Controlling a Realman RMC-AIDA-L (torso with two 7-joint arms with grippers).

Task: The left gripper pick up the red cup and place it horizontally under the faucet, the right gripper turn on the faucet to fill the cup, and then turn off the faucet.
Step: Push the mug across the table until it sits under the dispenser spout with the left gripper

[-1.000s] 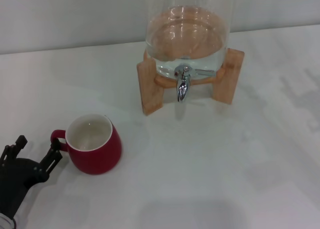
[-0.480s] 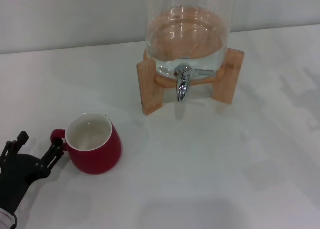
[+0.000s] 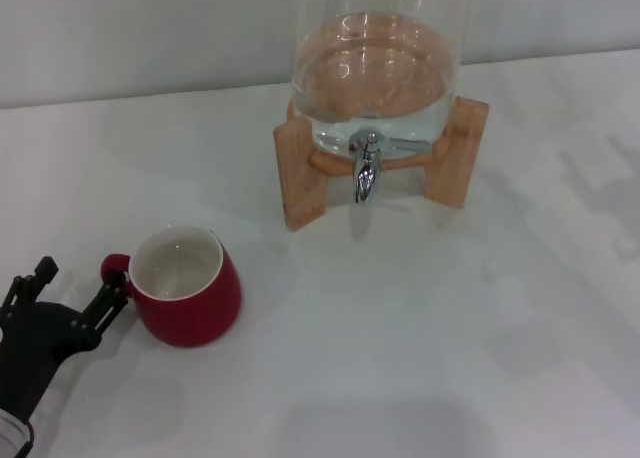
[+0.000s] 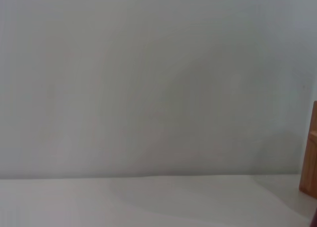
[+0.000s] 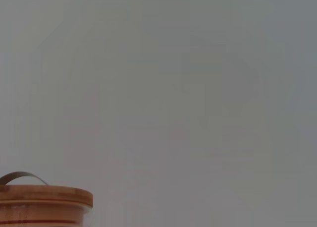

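We are working the first step, the pick-up of the red cup (image 3: pixel 185 288); our left gripper (image 3: pixel 68 295) is sitting low near the front-left corner of the desk (image 3: pixel 420 378), its two thin fingers spread apart and holding nothing, one fingertip just beside the cup's handle (image 3: pixel 113 271), though we cannot tell whether it is touching; the cup is standing upright on the desk toward the front-left, mouth facing up, so its long axis is running vertically, with the handle pointing toward the left edge and at our claw; the faucet (image 3: pixel 366 168) is hanging well apart from it, near the back edge at the middle, spout aiming down at bare desk in front of the wooden stand (image 3: pixel 300 173) that is carrying the glass dispenser (image 3: pixel 375 73); we are judging that the next move is calling for the fingers to straddle the handle or the near wall and close firmly, since a rounded mug may be slipping; our right gripper is not showing anywhere, so it is probably waiting parked.
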